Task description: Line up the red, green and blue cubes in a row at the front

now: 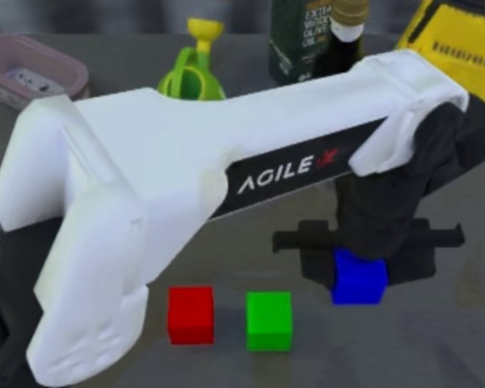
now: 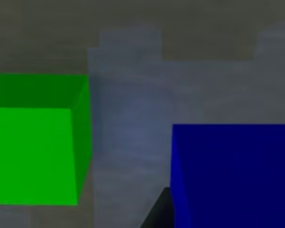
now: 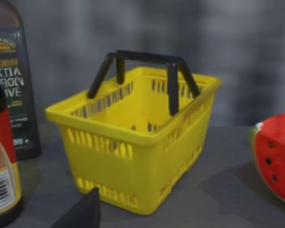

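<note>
Left claw (image 1: pixel 357 260) — pinching the blue cube (image 1: pixel 359 280) near the desk's front edge, just beyond the row line; green cube (image 1: pixel 268 320) and red cube (image 1: pixel 191 314) lie leftward — right arm unseen.

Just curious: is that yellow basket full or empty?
Empty, as far as shown: the right wrist view looks into the yellow basket and only its bare slotted walls appear.

Soft, even light; faint shadows; slight blur.
</note>
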